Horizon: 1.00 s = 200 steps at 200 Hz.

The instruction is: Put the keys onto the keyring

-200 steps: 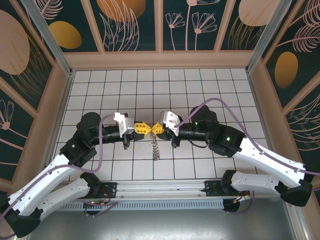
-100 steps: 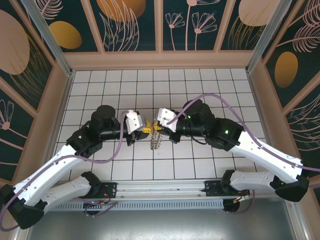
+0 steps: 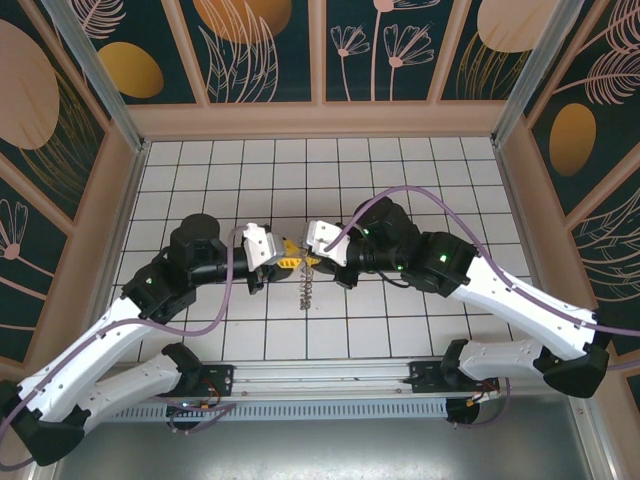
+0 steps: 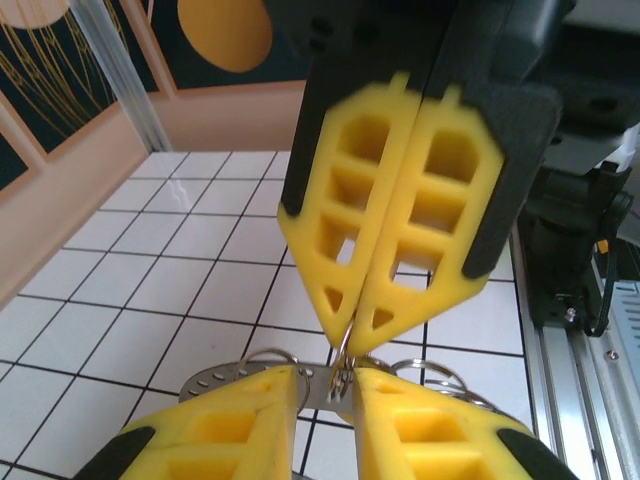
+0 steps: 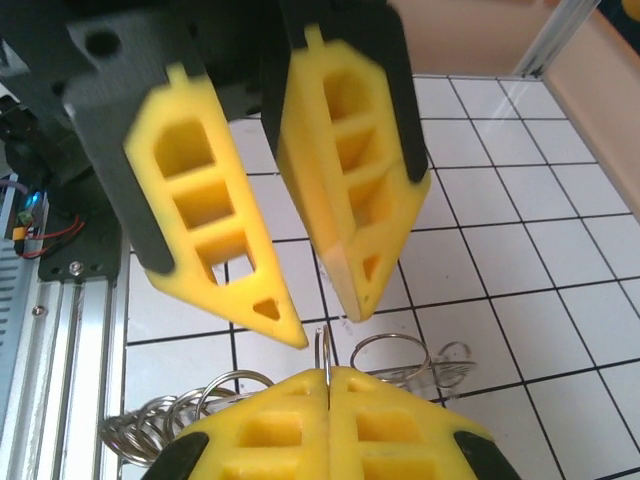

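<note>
Well, the right gripper is pinching the keyring by its thin edge while the left gripper, just beside it, is hanging slightly spread, so that one narrow pinch is risking the ring twisting loose.

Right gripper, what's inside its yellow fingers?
A thin silver ring pokes up edge-on from the shut right gripper. More wire rings dangle near it. The pinched part is hidden between the fingers.
</note>
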Available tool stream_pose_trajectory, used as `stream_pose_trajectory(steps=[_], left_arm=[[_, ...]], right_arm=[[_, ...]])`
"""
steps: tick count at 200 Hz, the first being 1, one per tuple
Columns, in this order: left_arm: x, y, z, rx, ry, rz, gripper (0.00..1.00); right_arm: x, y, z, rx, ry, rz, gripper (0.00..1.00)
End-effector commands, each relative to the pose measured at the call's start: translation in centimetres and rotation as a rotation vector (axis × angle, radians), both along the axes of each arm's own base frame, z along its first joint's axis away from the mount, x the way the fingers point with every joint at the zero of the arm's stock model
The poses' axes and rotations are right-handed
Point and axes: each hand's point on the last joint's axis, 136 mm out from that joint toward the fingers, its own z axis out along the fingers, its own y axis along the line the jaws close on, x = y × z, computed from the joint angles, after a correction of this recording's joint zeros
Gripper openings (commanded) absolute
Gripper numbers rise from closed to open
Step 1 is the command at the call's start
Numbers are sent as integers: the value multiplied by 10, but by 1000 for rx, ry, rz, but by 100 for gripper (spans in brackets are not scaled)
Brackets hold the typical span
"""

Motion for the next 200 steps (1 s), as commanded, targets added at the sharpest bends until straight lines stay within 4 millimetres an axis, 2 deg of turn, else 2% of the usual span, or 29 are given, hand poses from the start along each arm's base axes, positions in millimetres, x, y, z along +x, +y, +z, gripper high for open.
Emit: stream_pose_trajectory(steps=[1,44,68,84,94,107,129,153,170,200], left_arm=[[-5,-4,14,-34,-17,-34,20],[-2,-7,10,-20,-14,-40,19],[1,-8,5,-3,-12,-36,19],[1,-9,4,4,-13,-41,14],[0,-10,5,3,-15,-48,6],[-1,-10,5,1,-16,-58,0],[-4,-11,7,-9,-12,-77,0],[-11,-8,26,-100,-48,-80,0],[-17,-6,43,-175,-70,-88,0],[-27,-3,65,-274,-89,-119,0]], right_arm=[[-7,6,18,27,-24,50,0],[-9,9,26,57,-31,62,0],[-10,11,23,55,-22,70,0],[-11,11,23,57,-22,72,0],[-11,11,24,59,-24,73,0],[-12,10,26,68,-28,75,0],[-14,8,28,84,-33,77,0],[-14,4,29,114,-30,56,0],[-15,-1,31,152,-25,38,13],[-20,-5,36,223,-12,32,15]])
